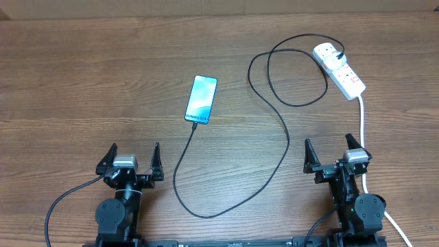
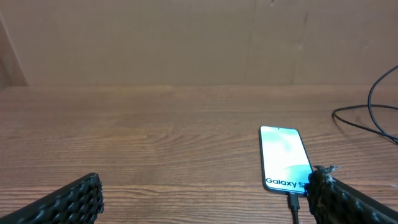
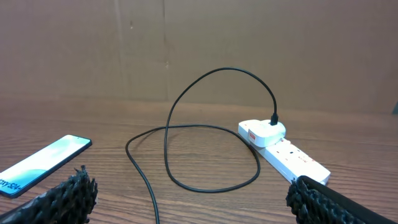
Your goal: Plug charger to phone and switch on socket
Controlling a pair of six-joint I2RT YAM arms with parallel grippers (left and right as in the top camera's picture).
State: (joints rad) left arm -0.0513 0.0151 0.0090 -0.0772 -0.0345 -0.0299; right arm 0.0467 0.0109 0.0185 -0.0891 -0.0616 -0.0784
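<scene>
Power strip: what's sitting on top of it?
A white plug block sits on the far end of the power strip, with the black cable rising from it. The outlet beneath the block is hidden.

2 black arms [image 1: 116, 206], grey wrist blocks [image 1: 125, 162], ribbed black fingers [image 2: 71, 200]

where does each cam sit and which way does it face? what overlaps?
Overhead: above the table, looking straight down at phone, charger, socket; left gripper and right gripper at bottom edge.
Left wrist: low on left arm, facing forward at the phone; own fingers in bottom corners.
Right wrist: low on right arm, facing forward at socket and charger loop; own fingers in bottom corners.
Shared: phone in all three.
</scene>
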